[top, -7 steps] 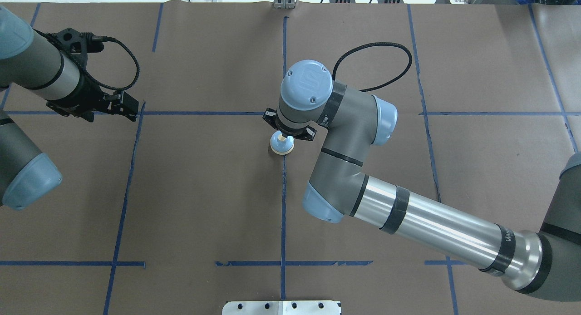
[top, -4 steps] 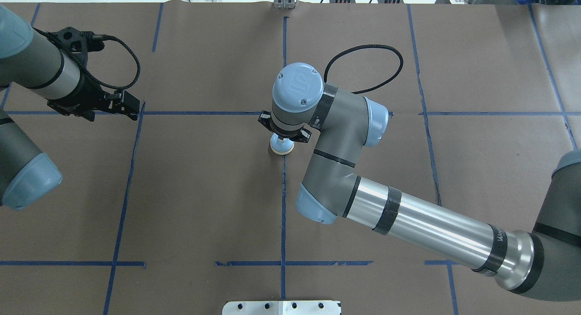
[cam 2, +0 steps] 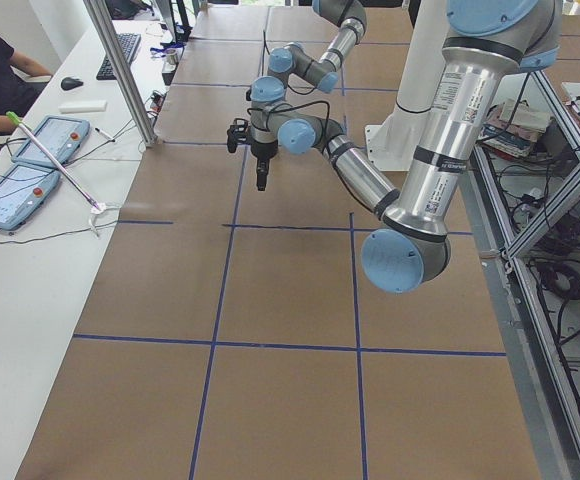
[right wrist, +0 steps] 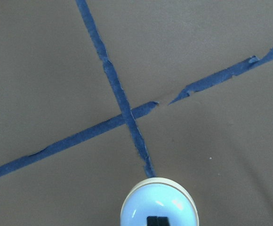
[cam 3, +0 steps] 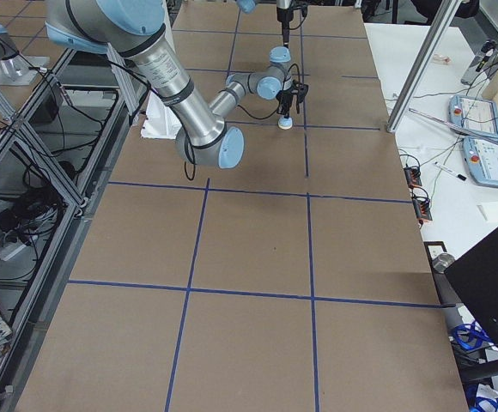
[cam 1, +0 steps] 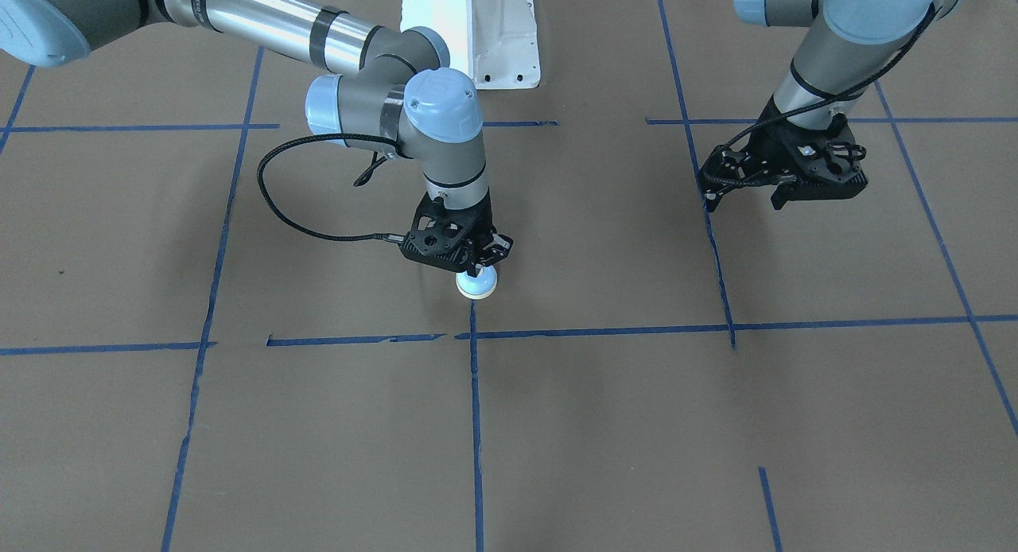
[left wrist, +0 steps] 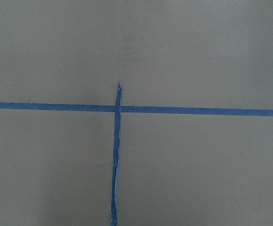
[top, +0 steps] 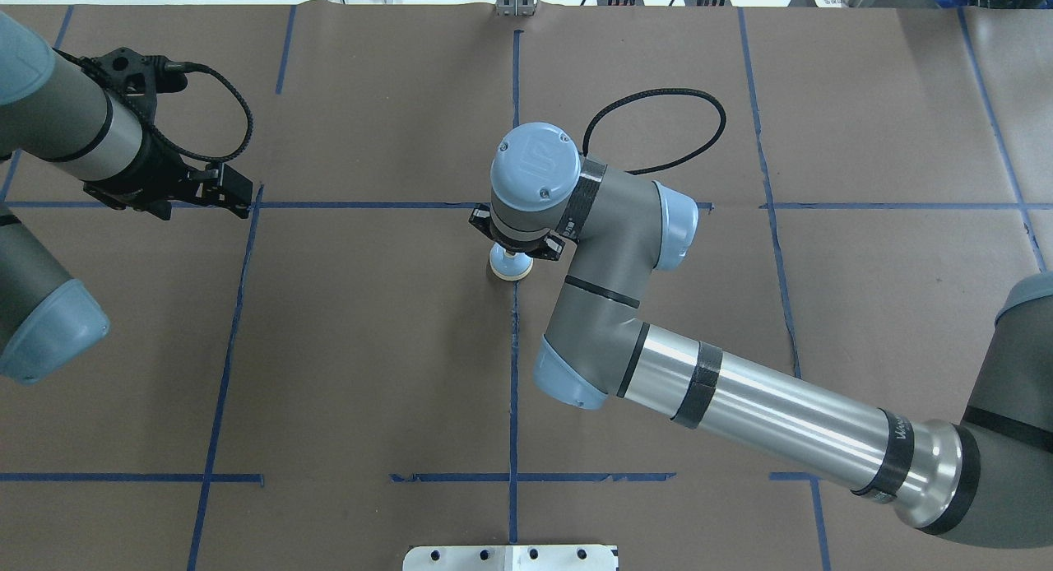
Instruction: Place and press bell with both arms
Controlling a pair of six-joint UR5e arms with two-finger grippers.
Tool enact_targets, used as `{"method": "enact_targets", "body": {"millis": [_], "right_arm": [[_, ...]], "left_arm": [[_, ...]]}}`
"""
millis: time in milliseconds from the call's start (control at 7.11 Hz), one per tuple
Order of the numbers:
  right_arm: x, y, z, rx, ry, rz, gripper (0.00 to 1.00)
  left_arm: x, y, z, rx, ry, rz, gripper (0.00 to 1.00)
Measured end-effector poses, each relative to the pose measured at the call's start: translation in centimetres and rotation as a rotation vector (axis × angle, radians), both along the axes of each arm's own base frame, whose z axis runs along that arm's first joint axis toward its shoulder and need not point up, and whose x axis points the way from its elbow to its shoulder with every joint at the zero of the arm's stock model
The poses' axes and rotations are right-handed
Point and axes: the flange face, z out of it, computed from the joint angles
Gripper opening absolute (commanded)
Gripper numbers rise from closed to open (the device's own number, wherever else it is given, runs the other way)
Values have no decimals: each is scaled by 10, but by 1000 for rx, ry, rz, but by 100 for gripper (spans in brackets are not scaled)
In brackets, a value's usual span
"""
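The bell (cam 1: 477, 286) stands on the brown table on a blue tape line, just short of a crossing, and it also shows in the overhead view (top: 510, 267) and the right wrist view (right wrist: 157, 205). My right gripper (cam 1: 475, 270) points straight down over it, shut, with its black fingertips (right wrist: 157, 220) on top of the dome where the button is; the button is hidden. My left gripper (top: 237, 197) hangs over a tape crossing far to the left, is wide open and holds nothing. It also shows in the front view (cam 1: 787, 196).
Blue tape lines (top: 513, 373) split the brown table cover into squares. The white pedestal base (cam 1: 477, 35) stands at the robot's side of the table. A second table with tablets (cam 2: 30, 150) and a seated person lies beyond the far edge.
My right arm has come down only a little, its gripper still over the bell. The left arm has barely moved.
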Motion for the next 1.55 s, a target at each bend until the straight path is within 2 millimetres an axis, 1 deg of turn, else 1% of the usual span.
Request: {"method": "enact_targets", "body": {"millis": [281,422,563,704,844,985,1126,1267,1407,1548], "right_arm": [[-1,0,0,-1,1,-1,0],[6,1,-4,5,-12,-1,0],[31,2,-9,15,-39,5,0],[73,6,-1,15,-61,2,1],[121,10,12,20,-80,-14,2],[173,12,36,45,-83,-45,3],[225,10,70,79,-62,-85,11],[283,2,116,122,-23,-144,29],[347,-10,163,163,6,-216,52],[411,-22,206,189,6,-275,100]], "left_arm": [[-1,1,-1,1,2,-1,99],[-1,1,-1,1,2,-1,99],[-1,1,-1,2,2,0,99],[-1,1,-1,2,2,0,99],[-1,1,-1,2,1,0,99],[-1,2,2,1,-1,4,99],[-2,3,7,-2,-5,10,99],[-4,4,11,-5,-8,13,100],[-7,6,15,2,-13,24,100],[-16,8,24,27,-26,51,100]]}}
